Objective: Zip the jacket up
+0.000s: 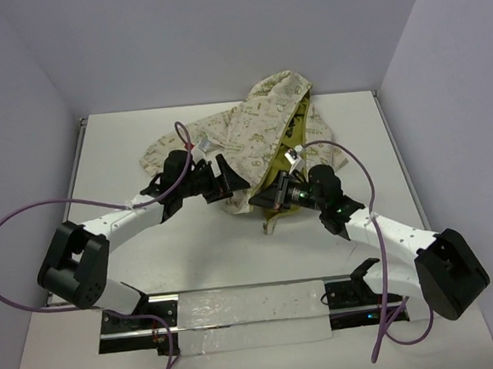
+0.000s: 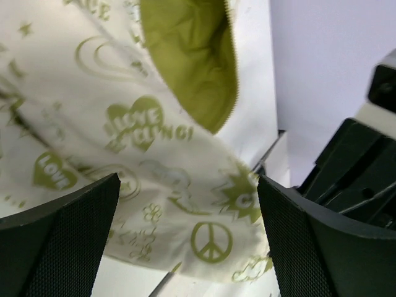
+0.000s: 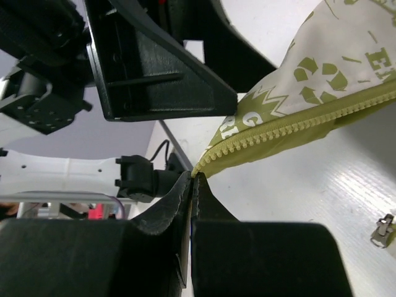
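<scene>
The jacket (image 1: 246,129) lies crumpled at the middle back of the table, cream with olive print and its olive lining (image 1: 290,147) showing. My left gripper (image 1: 232,186) is open at the jacket's lower left hem. In the left wrist view, printed fabric (image 2: 154,161) hangs between and beyond its fingers (image 2: 68,241). My right gripper (image 1: 263,202) is shut on the bottom end of the olive zipper edge (image 3: 278,133), pinched at the fingertips (image 3: 193,178). The left gripper (image 3: 161,74) looms just above in the right wrist view.
A small metal zipper piece (image 3: 383,230) lies on the white table beside the right gripper. Purple cables (image 1: 11,229) loop from both arms. Grey walls close in the table at the back and sides. A white base rail (image 1: 248,308) runs along the near edge.
</scene>
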